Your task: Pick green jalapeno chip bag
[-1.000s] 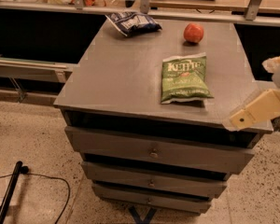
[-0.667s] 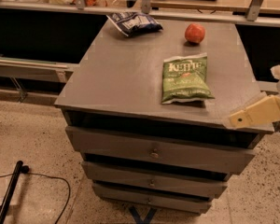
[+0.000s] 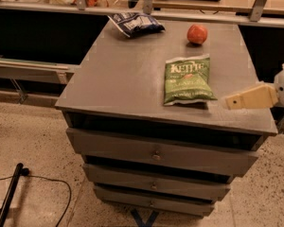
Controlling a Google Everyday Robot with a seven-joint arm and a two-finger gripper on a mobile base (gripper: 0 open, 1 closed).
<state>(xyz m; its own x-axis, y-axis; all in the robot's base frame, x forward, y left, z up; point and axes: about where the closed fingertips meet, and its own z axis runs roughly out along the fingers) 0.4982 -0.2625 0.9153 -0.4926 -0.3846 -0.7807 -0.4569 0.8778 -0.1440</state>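
Bag first: the green jalapeno chip bag [image 3: 189,80] lies flat on the grey cabinet top [image 3: 123,74], right of centre in the frame, its white lettering toward the far edge and its long axis running roughly front to back, tipped slightly. The gripper [image 3: 233,101] enters from the right edge of the frame, a pale beige finger pointing left, its tip near the bag's lower right corner but apart from it and holding nothing; whether its fingers are spread or closed cannot be told from this angle. So the bag lies to the left of the gripper and a little farther back. Beyond it, a red fruit [image 3: 197,33] sits toward the upper right, and a dark blue-and-white chip bag [image 3: 136,23] near the top centre, both well apart from the bag.
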